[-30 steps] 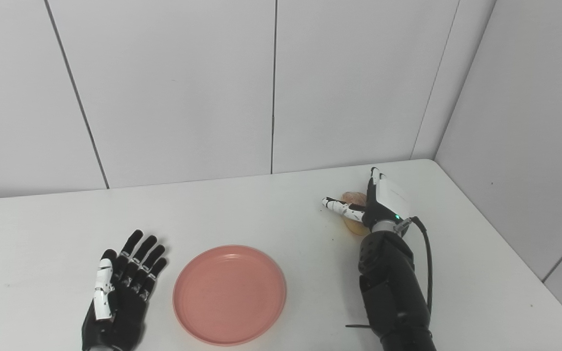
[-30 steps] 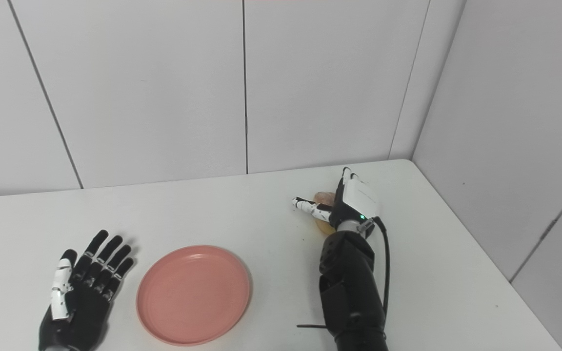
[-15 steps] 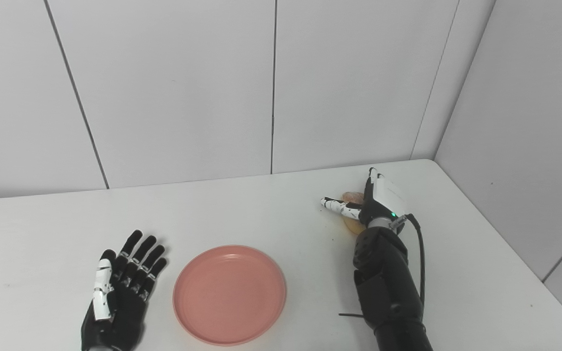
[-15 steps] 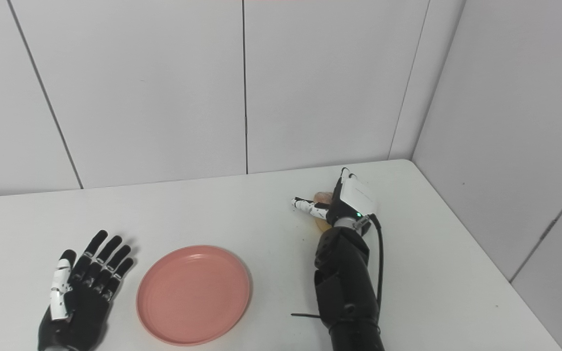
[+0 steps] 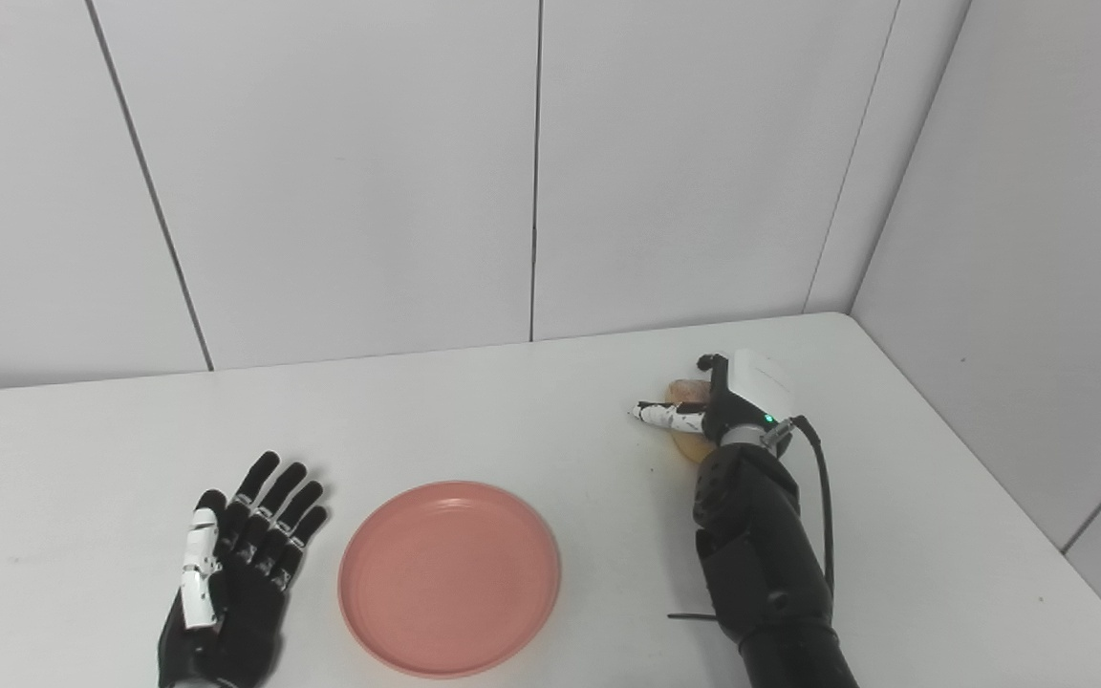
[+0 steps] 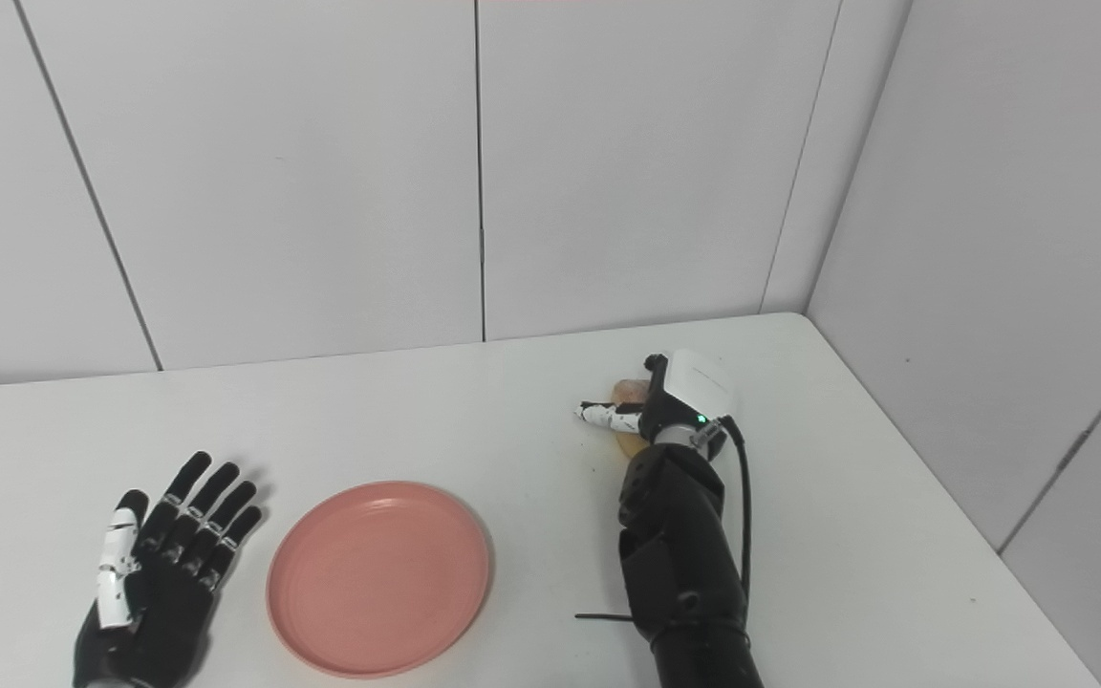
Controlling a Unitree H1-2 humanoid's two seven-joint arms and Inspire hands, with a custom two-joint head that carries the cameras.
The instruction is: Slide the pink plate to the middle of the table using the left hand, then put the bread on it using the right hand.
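— Bread (image 5: 687,391) sits on the white table (image 5: 512,411) far right, under the right hand (image 5: 727,401). Is it held?

— Cannot tell. The fingers curl over the loaf and the thumb (image 5: 658,415) sticks out leftward beside it, but whether they clamp it is hidden.

— And the pink plate (image 5: 450,577)?

— Near the front edge, about mid-table, bare — well apart from the bread. The left hand (image 5: 237,573) lies flat just left of it, fingers spread, holding nothing.

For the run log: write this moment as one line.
left hand: open, beside pink plate | right hand: curling over bread, grasp unconfirmed | bread: on table
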